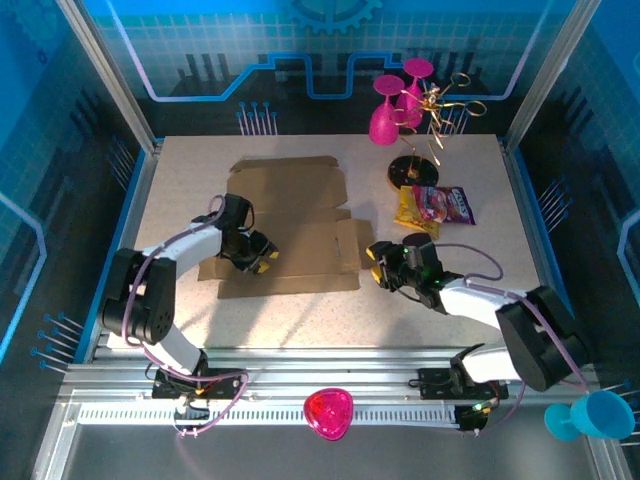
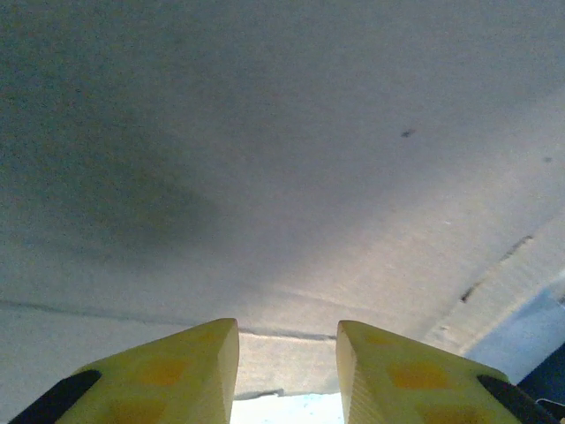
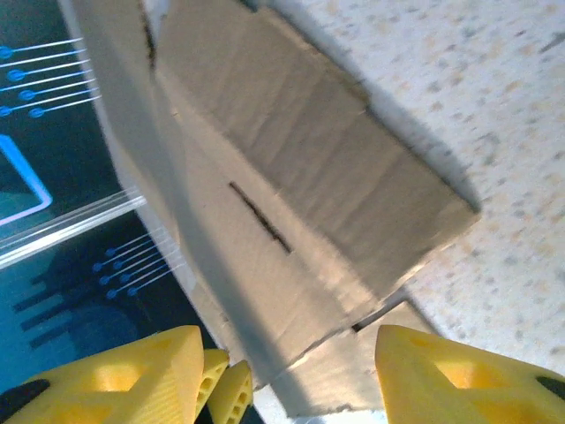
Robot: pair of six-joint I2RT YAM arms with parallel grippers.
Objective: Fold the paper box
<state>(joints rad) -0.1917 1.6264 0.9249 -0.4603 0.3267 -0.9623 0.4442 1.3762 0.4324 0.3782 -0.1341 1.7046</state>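
Note:
The paper box [image 1: 300, 215] lies opened out and mostly flat in the middle of the table, plain brown with creases and flaps. My left gripper [image 1: 258, 258] is over its near-left part, fingers pointing down at the cardboard. In the left wrist view the box [image 2: 282, 159] is very close, and the left gripper [image 2: 287, 331] has a gap between its yellow fingers with nothing clamped. My right gripper [image 1: 378, 266] is at the box's right side flap. In the right wrist view that flap [image 3: 291, 185] reaches in between the wide-apart fingers of the right gripper [image 3: 287, 340], which is open.
A purple-yellow snack packet [image 1: 432, 206] lies just right of the box. Behind it a gold stand on a black base [image 1: 412, 170] holds pink glasses [image 1: 385, 120]. A pink object [image 1: 329, 412] sits on the front rail, and a blue cup [image 1: 590, 415] at the lower right.

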